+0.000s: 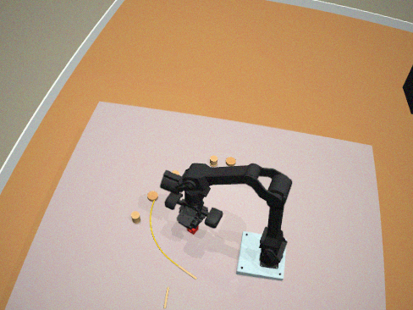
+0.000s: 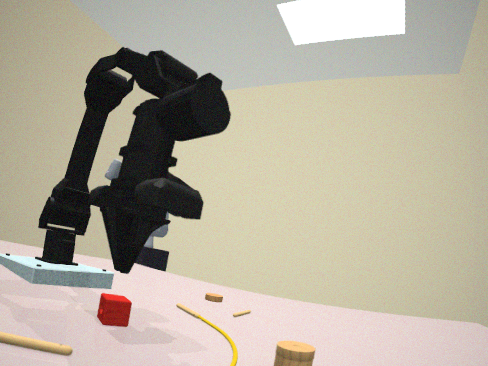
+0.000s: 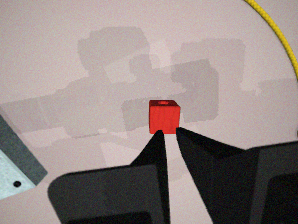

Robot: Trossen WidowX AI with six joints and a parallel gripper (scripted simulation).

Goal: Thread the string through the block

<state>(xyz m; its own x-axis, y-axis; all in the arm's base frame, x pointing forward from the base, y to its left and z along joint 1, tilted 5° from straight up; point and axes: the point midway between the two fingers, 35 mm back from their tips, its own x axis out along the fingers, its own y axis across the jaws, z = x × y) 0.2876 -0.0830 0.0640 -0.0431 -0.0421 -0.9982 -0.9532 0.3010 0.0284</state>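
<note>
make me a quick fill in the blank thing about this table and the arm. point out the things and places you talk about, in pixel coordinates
The block (image 1: pixel 193 230) (image 2: pixel 114 310) (image 3: pixel 164 119) is coloured ____.
The string (image 1: pixel 157 244) (image 2: pixel 224 332) (image 3: pixel 278 27) is coloured ____.
One end of the string is fixed to a round ____.
The arm stands on a pale ____ base plate (image 1: pixel 250 254) (image 2: pixel 70 278) (image 3: pixel 10 172).

red; yellow; button; blue

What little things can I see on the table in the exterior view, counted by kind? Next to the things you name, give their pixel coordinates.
Red block (image 1: pixel 193 230) (image 2: pixel 114 310) (image 3: pixel 164 118): 1
Yellow string (image 1: pixel 158 244) (image 2: pixel 222 331) (image 3: pixel 276 26): 1
Wooden sticks (image 1: pixel 188 273) (image 1: pixel 166 297) (image 2: pixel 187 309) (image 2: pixel 242 313) (image 2: pixel 37 343): 3, one of them on the string's end
Flat wooden disc (image 2: pixel 214 298): 1
Wooden cylinder (image 1: pixel 135 218) (image 2: pixel 294 354): 1, cut off by the picture's edge
Total: 7
</note>
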